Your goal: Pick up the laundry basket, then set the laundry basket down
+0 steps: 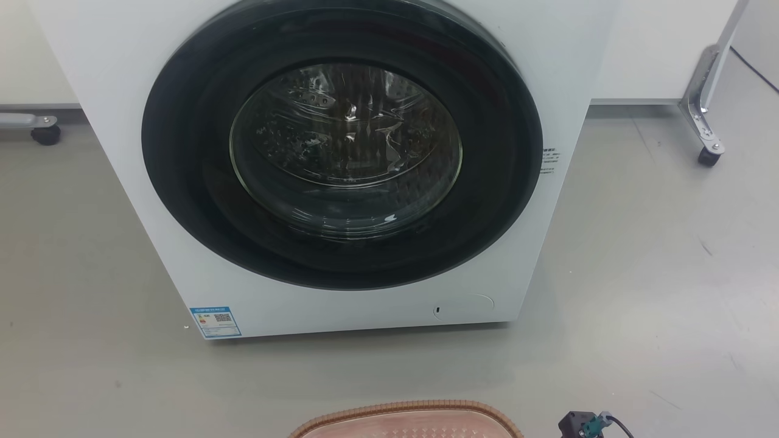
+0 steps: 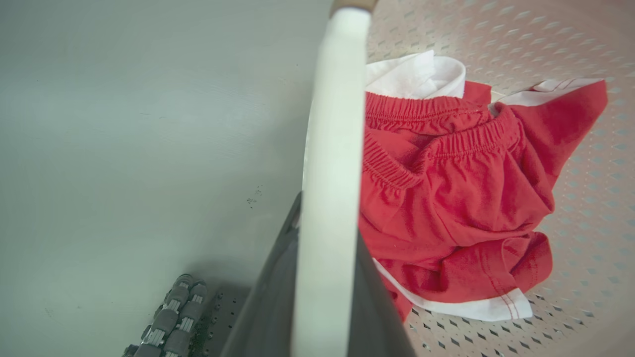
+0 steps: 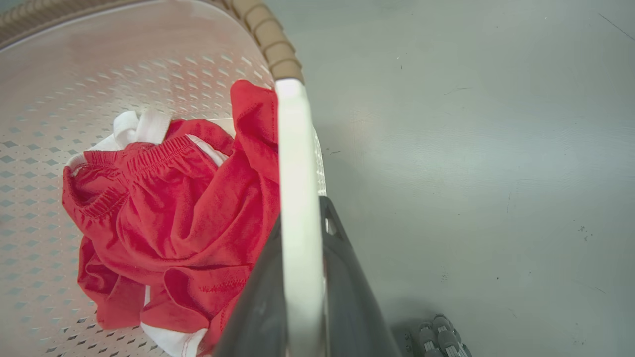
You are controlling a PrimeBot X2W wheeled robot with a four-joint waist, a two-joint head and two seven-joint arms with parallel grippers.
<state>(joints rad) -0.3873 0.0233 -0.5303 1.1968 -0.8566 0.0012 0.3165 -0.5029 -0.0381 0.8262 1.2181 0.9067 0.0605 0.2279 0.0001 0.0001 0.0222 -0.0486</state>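
The left gripper (image 2: 327, 218) is closed on the left handle (image 2: 337, 99) of the laundry basket (image 2: 585, 208). The white bar runs up between its two dark fingers (image 2: 278, 297), which press it from either side with no gap showing. To the right of those fingers, inside the perforated wall, lie crumpled red shorts (image 2: 461, 198) with an elastic waistband and white trim. To their left is bare grey floor (image 2: 124, 124), and low beside the base of the left finger sit grey ribbed rollers (image 2: 173, 317).

The right gripper (image 3: 301, 213) holds the basket the same way: its fingers (image 3: 347, 287) are clamped on the right handle (image 3: 292, 139). The basket and the red shorts lie to their left, and the floor to their right. Just past the far end of that handle the brown woven-look rim (image 3: 268, 39) curves away.

In the head view only the basket's far rim shows, at the bottom edge, with a small dark fitting (image 1: 584, 424) and its cable just right of it. Beyond the basket stands a white washing machine (image 1: 109, 152) with its round dark door (image 1: 341, 158) shut. The basket's underside is hidden, so I cannot tell whether it rests on the floor or hangs clear.
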